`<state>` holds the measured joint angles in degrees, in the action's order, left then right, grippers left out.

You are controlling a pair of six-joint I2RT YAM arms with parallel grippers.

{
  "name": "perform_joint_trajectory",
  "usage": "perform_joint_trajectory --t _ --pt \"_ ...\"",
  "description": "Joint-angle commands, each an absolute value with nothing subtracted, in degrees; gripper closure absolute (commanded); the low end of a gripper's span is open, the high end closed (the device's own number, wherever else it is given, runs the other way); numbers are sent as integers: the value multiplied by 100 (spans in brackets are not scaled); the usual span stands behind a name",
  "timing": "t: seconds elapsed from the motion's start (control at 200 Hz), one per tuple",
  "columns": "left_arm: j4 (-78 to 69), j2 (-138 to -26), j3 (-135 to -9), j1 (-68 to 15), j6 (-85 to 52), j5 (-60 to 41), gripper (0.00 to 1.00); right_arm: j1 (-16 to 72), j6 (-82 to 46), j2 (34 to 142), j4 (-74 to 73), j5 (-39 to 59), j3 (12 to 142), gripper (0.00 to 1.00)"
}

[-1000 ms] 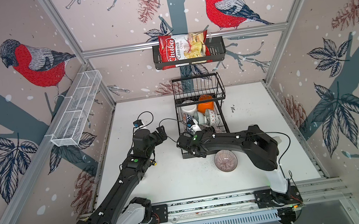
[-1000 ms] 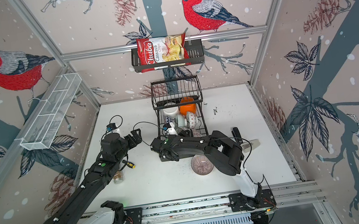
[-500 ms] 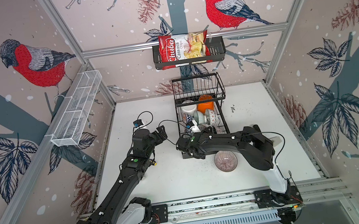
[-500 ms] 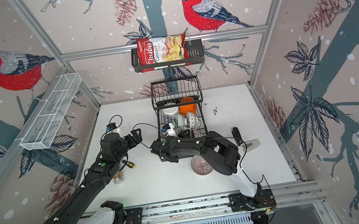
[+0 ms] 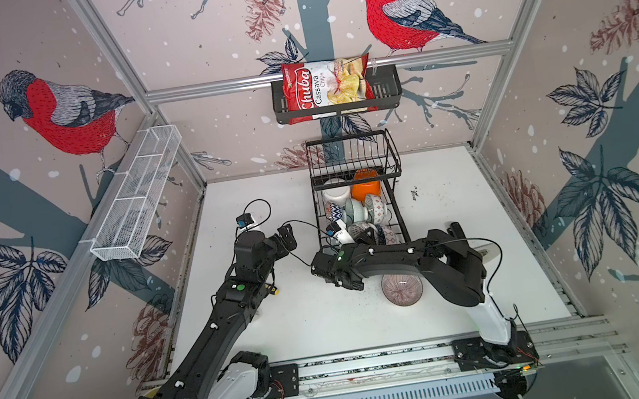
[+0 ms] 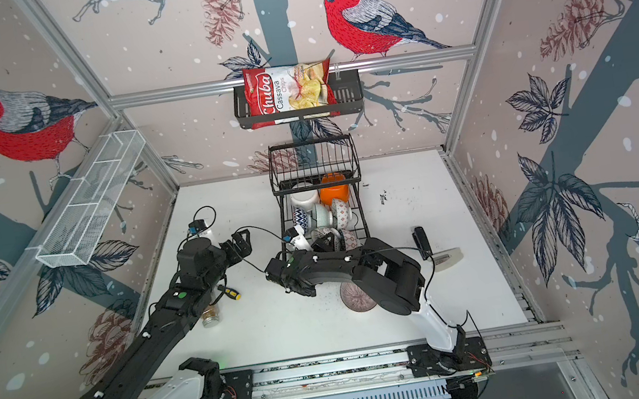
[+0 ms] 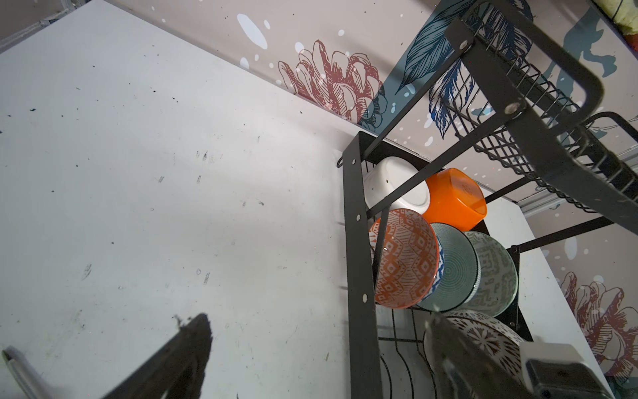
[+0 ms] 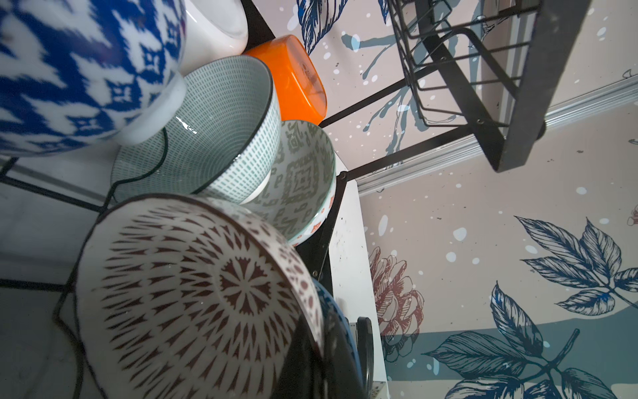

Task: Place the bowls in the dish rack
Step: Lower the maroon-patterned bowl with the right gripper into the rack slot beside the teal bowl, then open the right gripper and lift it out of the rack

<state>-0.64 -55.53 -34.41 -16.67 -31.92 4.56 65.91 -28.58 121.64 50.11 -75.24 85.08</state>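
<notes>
With left gripper (image 5: 287, 236) released, right gripper (image 5: 365, 237), grasping the maroon-patterned bowl (image 8: 193, 293) by its rim, seems to be seating it in the dish rack (image 5: 352, 173); release next.

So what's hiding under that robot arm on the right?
A pinkish patterned bowl sits on the white table. The right arm covers the bowl's far edge, so that part of the rim, and anything lying just behind it, cannot be seen.

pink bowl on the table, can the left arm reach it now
Probably not cleanly: the right arm lies over part of the pink bowl, though the left gripper is open and empty.
</notes>
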Motion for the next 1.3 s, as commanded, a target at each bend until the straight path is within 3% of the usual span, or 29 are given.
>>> perform_joint_trajectory --t 0.0,0.485,1.296 --pt "-211 -5528 -3428 -1637 -3147 453 4 6660 -3007 12269 4929 -6527 8479 98" --pt "-176 -5471 -3388 -1631 -3190 416 4 6862 -3558 12265 5343 -6284 8455 81" --pt "-47 -5379 -3428 -1636 -3226 437 4 6864 -3786 12085 5636 -6363 8701 46"
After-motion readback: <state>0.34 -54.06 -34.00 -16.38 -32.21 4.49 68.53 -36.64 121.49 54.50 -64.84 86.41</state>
